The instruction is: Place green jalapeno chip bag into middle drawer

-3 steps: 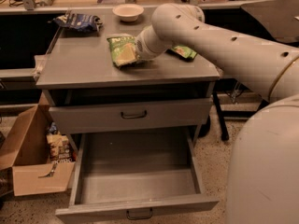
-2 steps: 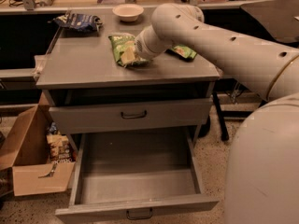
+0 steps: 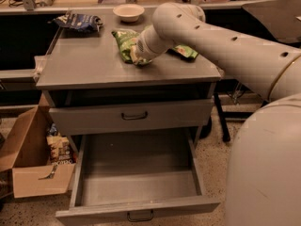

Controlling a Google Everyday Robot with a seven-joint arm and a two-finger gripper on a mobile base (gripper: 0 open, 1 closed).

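The green jalapeno chip bag [image 3: 187, 52] lies on the grey cabinet top, to the right of my arm and partly hidden by it. My gripper [image 3: 137, 52] is at the end of the arm, low over the cabinet top. It is closed on the larger bright-green bag [image 3: 123, 40], to the left of the jalapeno bag. The wrist hides its tip. The middle drawer [image 3: 136, 206], the lowest one, is pulled out wide, and its grey tray has nothing in it. The drawer above it [image 3: 134, 115] is shut.
A dark blue bag [image 3: 77, 21] lies at the back left of the cabinet top and a pale bowl [image 3: 128, 12] at the back centre. An open cardboard box [image 3: 33, 173] with packets stands on the floor to the left. My white base [image 3: 268, 168] fills the lower right.
My gripper end has closed on the bright-green bag. That bag has shifted a little; the other bags and the drawers have not visibly moved.
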